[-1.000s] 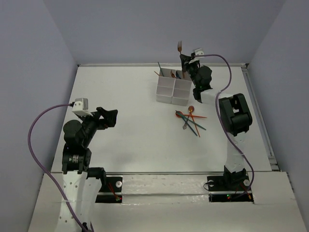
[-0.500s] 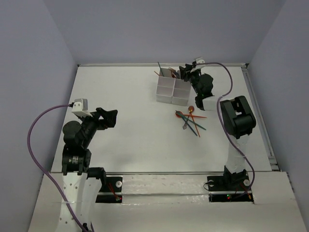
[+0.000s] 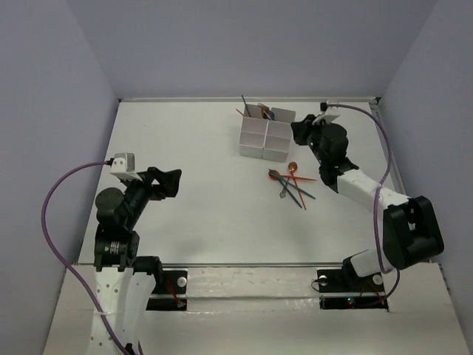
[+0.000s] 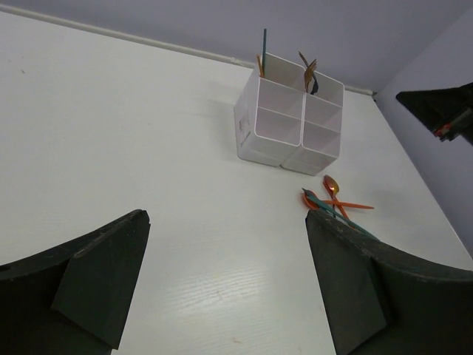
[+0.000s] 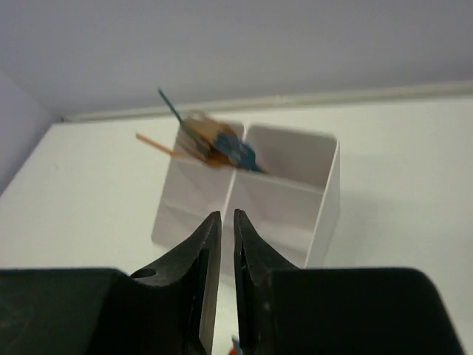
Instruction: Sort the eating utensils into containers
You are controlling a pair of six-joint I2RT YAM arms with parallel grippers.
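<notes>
The white containers block [image 3: 255,140] stands at the back of the table. Its back compartments hold orange-brown and teal utensils [image 3: 259,111], which also stick up in the left wrist view [image 4: 307,70] and the right wrist view [image 5: 218,144]. Several more eating utensils [image 3: 292,181] lie crossed in a small heap on the table in front right of the block. My right gripper [image 3: 298,129] hovers just right of the block, its jaws nearly together with nothing between them [image 5: 222,216]. My left gripper [image 3: 171,181] stays far left, wide open and empty [image 4: 225,216].
Grey walls close the table in at the back and both sides. Purple cables [image 3: 55,214] loop off each wrist camera. The loose heap of utensils [image 4: 334,200] lies between the block's wall [image 4: 284,126] and the right arm's forearm.
The right gripper held an orange fork above the block; the fork is now in a back compartment. The gripper has drawn back to the right, empty, and its arm has swung out rightward.
</notes>
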